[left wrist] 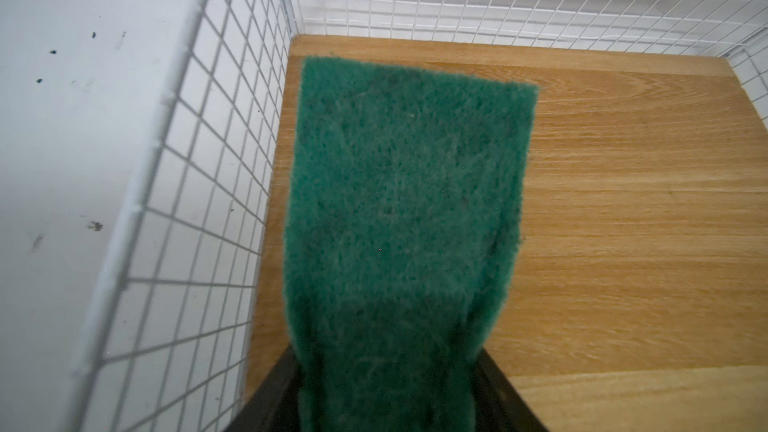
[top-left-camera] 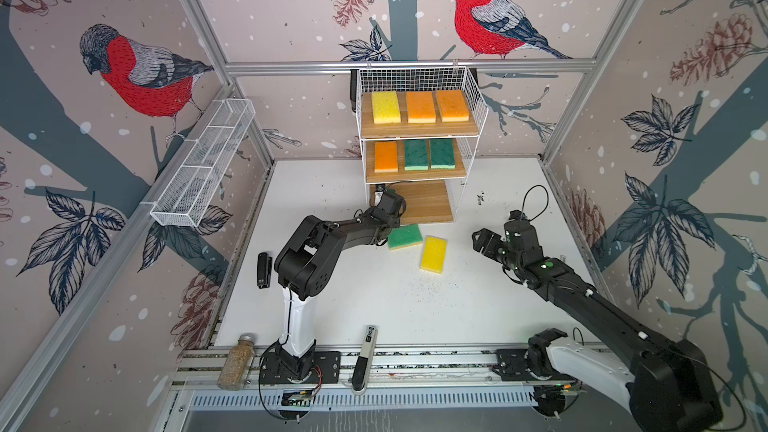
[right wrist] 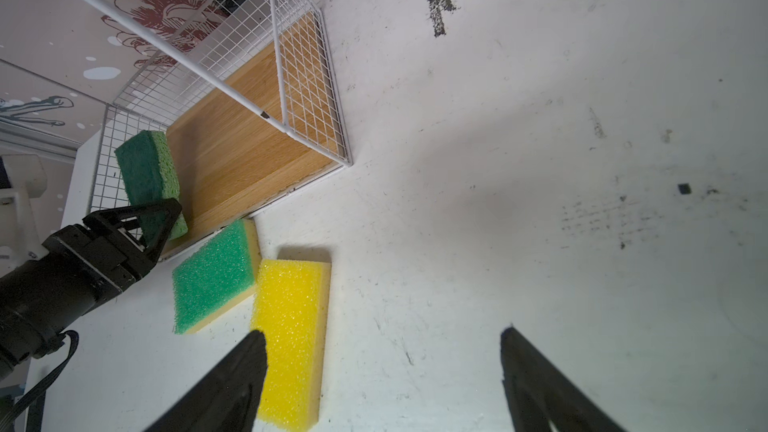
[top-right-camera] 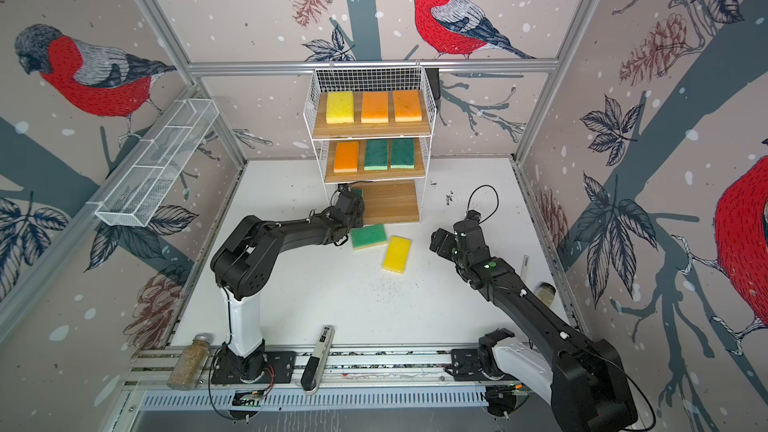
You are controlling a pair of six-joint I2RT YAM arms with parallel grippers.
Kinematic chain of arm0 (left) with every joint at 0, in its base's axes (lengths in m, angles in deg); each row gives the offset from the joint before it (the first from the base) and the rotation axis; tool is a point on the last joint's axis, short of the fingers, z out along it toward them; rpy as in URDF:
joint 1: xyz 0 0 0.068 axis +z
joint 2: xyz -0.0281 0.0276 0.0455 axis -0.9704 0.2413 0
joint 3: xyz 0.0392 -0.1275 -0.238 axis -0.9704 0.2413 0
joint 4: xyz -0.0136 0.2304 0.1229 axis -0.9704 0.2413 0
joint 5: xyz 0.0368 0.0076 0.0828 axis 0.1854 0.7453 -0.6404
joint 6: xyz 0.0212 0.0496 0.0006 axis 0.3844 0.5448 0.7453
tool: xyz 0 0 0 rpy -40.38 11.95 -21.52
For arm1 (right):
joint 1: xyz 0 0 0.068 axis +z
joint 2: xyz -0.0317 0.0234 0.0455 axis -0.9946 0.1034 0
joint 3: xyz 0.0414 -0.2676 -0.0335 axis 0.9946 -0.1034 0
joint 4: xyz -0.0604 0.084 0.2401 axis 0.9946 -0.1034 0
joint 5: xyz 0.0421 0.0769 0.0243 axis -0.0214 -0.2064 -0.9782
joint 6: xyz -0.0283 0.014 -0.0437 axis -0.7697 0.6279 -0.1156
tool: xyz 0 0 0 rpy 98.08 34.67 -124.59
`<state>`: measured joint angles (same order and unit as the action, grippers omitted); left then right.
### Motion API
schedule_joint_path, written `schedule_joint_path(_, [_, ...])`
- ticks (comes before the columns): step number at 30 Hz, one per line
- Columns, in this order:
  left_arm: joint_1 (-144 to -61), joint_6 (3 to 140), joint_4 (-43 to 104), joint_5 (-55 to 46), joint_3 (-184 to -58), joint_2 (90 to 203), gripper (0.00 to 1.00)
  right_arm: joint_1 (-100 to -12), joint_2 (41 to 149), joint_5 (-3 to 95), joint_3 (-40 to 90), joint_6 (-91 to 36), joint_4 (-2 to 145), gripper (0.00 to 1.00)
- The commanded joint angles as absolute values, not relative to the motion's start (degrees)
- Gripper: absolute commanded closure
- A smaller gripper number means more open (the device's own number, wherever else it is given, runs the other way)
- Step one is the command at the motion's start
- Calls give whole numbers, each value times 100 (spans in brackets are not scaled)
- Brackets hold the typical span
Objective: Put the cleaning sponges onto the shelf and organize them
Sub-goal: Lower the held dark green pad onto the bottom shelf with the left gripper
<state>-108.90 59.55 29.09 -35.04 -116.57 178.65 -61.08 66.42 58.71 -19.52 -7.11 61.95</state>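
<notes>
The shelf (top-left-camera: 415, 131) (top-right-camera: 370, 131) stands at the back. A yellow sponge (top-left-camera: 385, 107) and two orange ones lie on its top board. An orange sponge (top-left-camera: 386, 156) and two green ones lie on the middle board. My left gripper (left wrist: 388, 367) (right wrist: 160, 218) is shut on a dark green sponge (left wrist: 407, 201) (right wrist: 145, 168), held over the left side of the bottom board (left wrist: 623, 201). A lighter green sponge (top-left-camera: 405, 236) (right wrist: 212, 276) and a yellow sponge (top-left-camera: 433, 254) (right wrist: 291, 326) lie on the table in front of the shelf. My right gripper (top-left-camera: 482, 241) (right wrist: 382, 334) hangs open, right of the yellow sponge.
A long white mesh basket (top-left-camera: 203, 164) hangs on the left wall. A small black object (top-left-camera: 264, 270) lies at the table's left edge. A jar (top-left-camera: 237, 361) and a black-and-white tool (top-left-camera: 361, 357) rest on the front rail. Another jar (top-right-camera: 545, 290) stands at the right edge.
</notes>
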Motion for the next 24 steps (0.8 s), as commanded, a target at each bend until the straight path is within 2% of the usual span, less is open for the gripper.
schedule_joint_path(1, [-10855,6004,2772,-3517,-11737,17927,47,-6112,6682,5800,-1912,-611,6294,12])
schedule_joint_path(24, [-10873,5484,2420,-4016,-11422,17990,42,-6104,6688,5705,-2052,-525,6354,12])
